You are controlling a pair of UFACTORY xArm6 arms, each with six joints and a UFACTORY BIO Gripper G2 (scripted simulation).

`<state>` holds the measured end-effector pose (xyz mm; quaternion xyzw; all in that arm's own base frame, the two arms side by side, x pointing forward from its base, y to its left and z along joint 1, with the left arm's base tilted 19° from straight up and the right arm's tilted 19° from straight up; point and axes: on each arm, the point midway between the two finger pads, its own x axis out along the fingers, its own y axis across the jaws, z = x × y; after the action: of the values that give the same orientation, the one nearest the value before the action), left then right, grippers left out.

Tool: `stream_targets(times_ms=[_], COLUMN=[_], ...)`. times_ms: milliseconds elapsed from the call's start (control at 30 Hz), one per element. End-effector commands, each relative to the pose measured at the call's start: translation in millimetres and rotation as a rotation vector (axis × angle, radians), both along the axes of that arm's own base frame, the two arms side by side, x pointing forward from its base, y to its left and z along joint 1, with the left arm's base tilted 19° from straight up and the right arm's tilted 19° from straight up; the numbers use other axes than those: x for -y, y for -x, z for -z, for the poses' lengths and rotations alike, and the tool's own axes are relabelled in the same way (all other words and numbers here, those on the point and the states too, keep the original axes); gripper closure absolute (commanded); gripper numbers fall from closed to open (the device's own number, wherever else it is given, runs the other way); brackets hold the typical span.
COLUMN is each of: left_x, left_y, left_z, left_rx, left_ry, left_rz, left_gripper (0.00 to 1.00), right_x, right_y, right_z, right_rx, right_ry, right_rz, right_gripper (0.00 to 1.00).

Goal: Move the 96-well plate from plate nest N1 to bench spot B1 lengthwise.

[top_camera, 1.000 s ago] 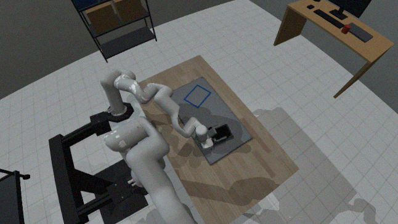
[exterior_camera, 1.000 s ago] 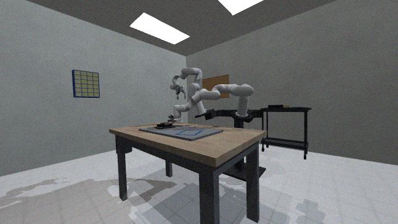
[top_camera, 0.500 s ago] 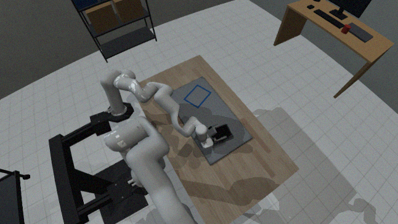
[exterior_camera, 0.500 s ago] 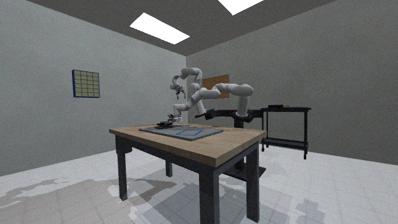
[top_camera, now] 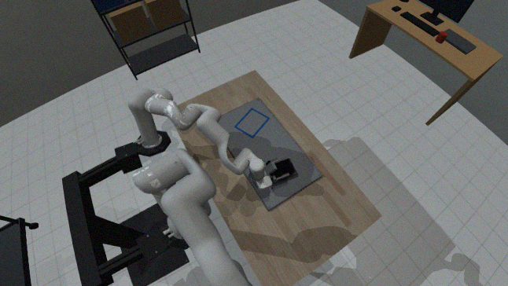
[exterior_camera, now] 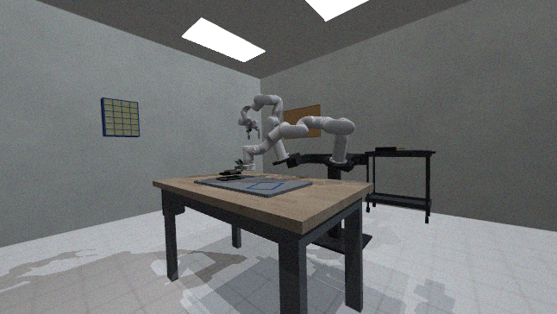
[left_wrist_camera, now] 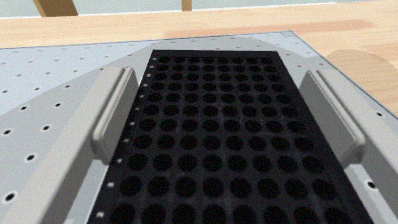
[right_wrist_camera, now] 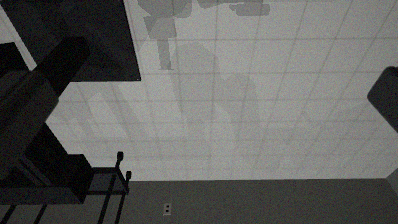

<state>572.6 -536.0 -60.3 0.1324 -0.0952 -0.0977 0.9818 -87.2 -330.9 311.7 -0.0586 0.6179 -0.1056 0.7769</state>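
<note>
Left gripper (top_camera: 280, 173) (exterior_camera: 233, 171) (left_wrist_camera: 227, 115): closed on the long sides of the 96-well plate, a pad along each
96-well plate (top_camera: 286, 166) (exterior_camera: 229, 172) (left_wrist_camera: 210, 125): between the left gripper's fingers, raised just above the plate nest (exterior_camera: 228, 178)
Taped outline (top_camera: 244, 132) (exterior_camera: 259, 189): well apart from the left gripper, on the same grey board (top_camera: 275, 200) (exterior_camera: 222, 187)
Right gripper (exterior_camera: 253, 135) (right_wrist_camera: 227, 95): wide, nothing between its fingers, higher than the left gripper

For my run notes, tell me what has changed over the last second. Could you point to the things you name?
The black multi-well plate (top_camera: 286, 166) (exterior_camera: 228, 172) (left_wrist_camera: 222, 150) has risen slightly above the dark plate nest (top_camera: 296, 173) (exterior_camera: 229, 178), held in the left gripper (top_camera: 278, 174) (exterior_camera: 242, 167) (left_wrist_camera: 225, 117). The right gripper (exterior_camera: 253, 135) (right_wrist_camera: 227, 72) and blue taped outline (top_camera: 244, 131) (exterior_camera: 265, 189) show no visible change.
</note>
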Motion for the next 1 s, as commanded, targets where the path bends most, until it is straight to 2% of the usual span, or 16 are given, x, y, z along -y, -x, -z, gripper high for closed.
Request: stream_targets(times_ms=[0,967], left_x=[3.5,13.5], left_y=[0.8,9.8], left_z=[-9.7,-49.2], left_rx=[0.004,0.004], left_ry=[0.005,0.005], left_rz=[0.001,0.001], left_gripper=[1.0,1.0], right_x=[0.5,0.5], right_y=[0.1,0.1], right_z=[-1.4,-1.4], right_rx=[0.0,0.0], right_ry=[0.003,0.003], right_rz=[0.0,0.0], right_gripper=[0.0,0.0])
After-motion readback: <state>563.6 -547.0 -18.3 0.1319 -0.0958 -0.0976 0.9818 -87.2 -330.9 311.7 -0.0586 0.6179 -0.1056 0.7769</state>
